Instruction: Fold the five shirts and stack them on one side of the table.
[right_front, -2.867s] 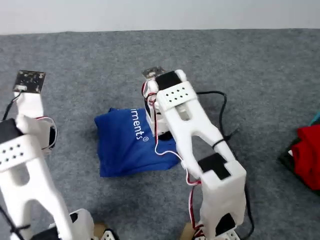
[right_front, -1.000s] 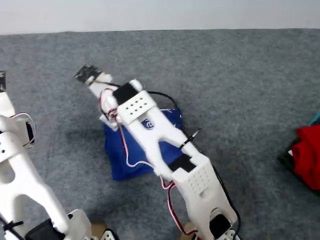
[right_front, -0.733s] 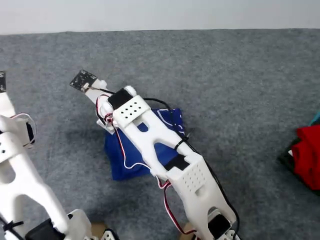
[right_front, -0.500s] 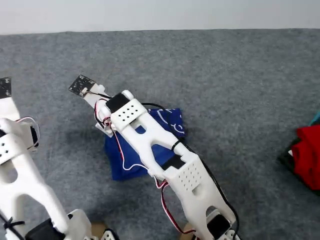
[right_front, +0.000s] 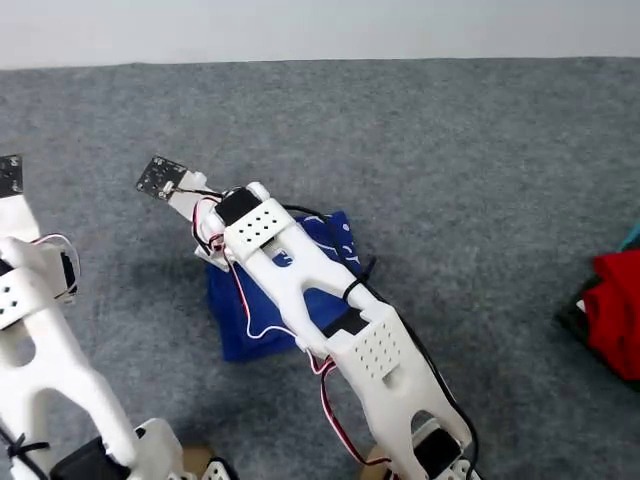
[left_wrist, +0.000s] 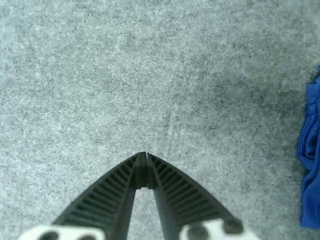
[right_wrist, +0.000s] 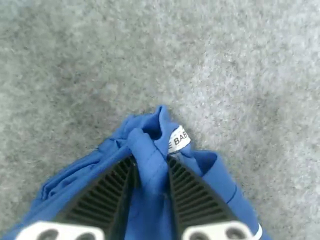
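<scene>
The folded blue fabric shirt (right_front: 235, 325) lies left of centre on the grey felt counter (right_front: 480, 180). The right hand (right_wrist: 151, 162) is clamped on its far-left corner. Light, limp cloth like this will probably sag unless all layers are pinched. The left hand (left_wrist: 146, 157) is pressed together, empty.

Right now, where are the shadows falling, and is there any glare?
High view: a soft shadow on the carpet beside the blue shirt, no glare. Left wrist view: a darker patch near the shirt's edge. Right wrist view: shade beside the shirt held in the right gripper.

High camera overlooks table (right_front: 480, 150); wrist cameras close, facing down; all share shirt (right_front: 226, 330).
</scene>
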